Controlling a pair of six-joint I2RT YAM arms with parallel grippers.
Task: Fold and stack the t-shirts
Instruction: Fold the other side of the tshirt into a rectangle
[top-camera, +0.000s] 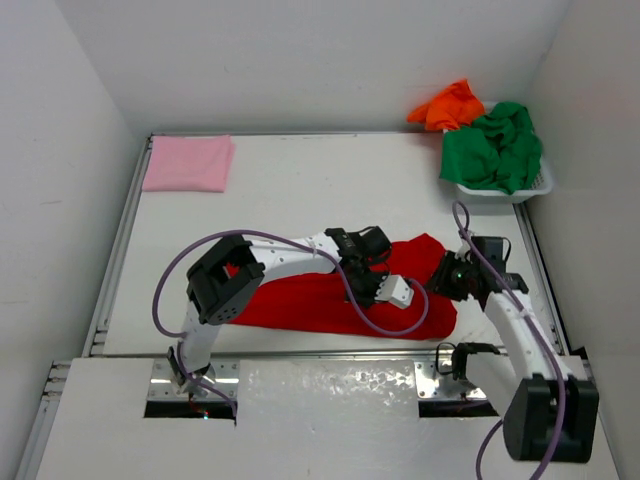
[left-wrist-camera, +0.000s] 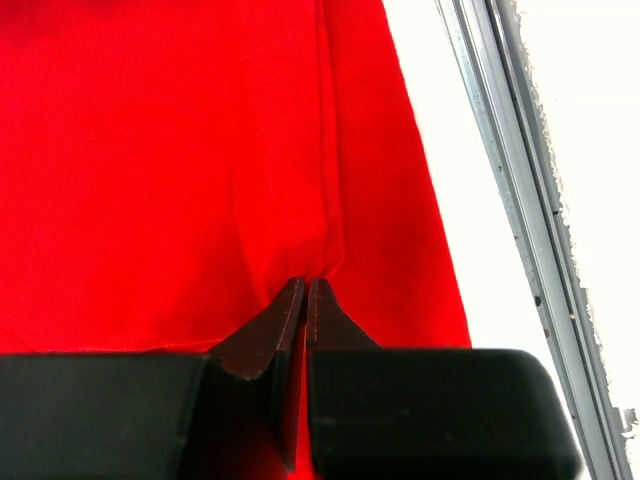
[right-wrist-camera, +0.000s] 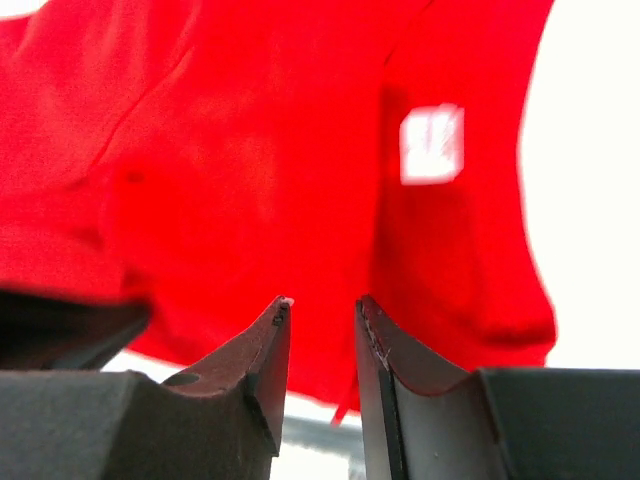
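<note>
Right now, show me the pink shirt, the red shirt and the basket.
pink shirt (top-camera: 188, 163), top view, centre of fold
red shirt (top-camera: 290, 305), top view, bare left part
basket (top-camera: 500, 197), top view, near rim

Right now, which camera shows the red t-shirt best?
Top external: only there does the red t-shirt show at full spread. Left wrist shows a patch pinched by the left gripper; right wrist, a blurred close-up with a white label beyond the open right gripper.
</note>
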